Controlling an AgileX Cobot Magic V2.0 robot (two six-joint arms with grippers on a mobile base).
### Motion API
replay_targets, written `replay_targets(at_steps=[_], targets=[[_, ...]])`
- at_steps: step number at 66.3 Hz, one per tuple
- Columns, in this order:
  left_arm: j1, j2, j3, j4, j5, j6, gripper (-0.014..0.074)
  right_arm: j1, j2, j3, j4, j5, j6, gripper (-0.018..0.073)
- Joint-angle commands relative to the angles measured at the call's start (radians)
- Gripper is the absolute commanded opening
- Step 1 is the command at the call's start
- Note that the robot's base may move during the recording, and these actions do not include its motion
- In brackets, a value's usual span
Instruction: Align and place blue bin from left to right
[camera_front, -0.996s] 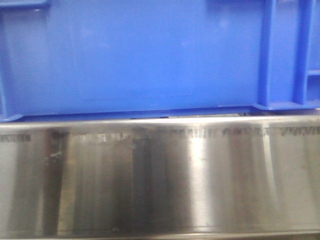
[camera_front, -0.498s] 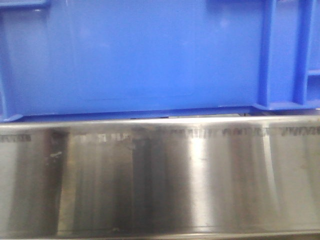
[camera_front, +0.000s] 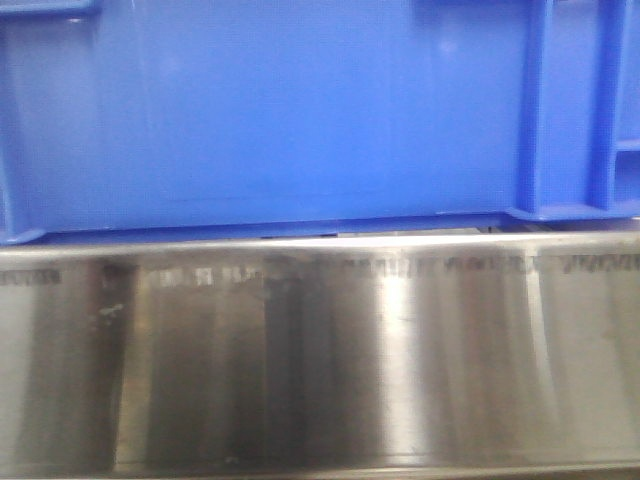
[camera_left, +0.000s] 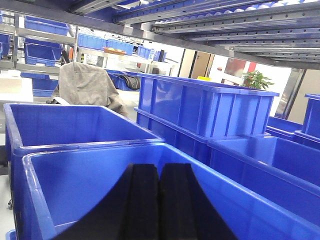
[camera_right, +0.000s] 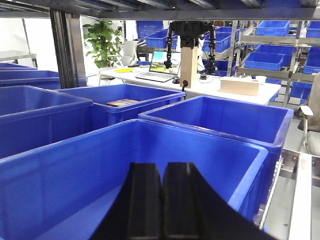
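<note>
The blue bin (camera_front: 280, 110) fills the top half of the front view: a smooth mid-blue wall with upright ribs near its right end, resting on a steel ledge (camera_front: 320, 360). In the left wrist view my left gripper (camera_left: 160, 167) is shut with nothing in it, its black fingers pressed together above the open inside of a blue bin (camera_left: 75, 185). The right gripper (camera_right: 162, 165) is shut and empty too, hanging over the inside of a blue bin (camera_right: 65, 180). I cannot tell whether these are the same bin.
More blue bins stand close around: one behind (camera_left: 60, 125) and a taller stack to the right (camera_left: 200, 107) in the left wrist view, others left (camera_right: 35, 120) and behind (camera_right: 225, 120) in the right wrist view. Rack rails (camera_left: 225, 25) run overhead. A metal roller track (camera_right: 300, 195) lies at the right.
</note>
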Motion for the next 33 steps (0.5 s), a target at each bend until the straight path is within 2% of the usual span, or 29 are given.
replay_targets(at_steps=[1, 33], targets=[[-0.007, -0.004, -0.001, 0.007, -0.019, 0.007, -0.0111, 0.004, -0.005, -0.001, -0.01, -0.023, -0.008, -0.0079], [-0.007, -0.004, -0.001, 0.007, -0.019, 0.007, -0.0111, 0.004, -0.005, -0.001, -0.01, -0.023, -0.008, -0.0079]])
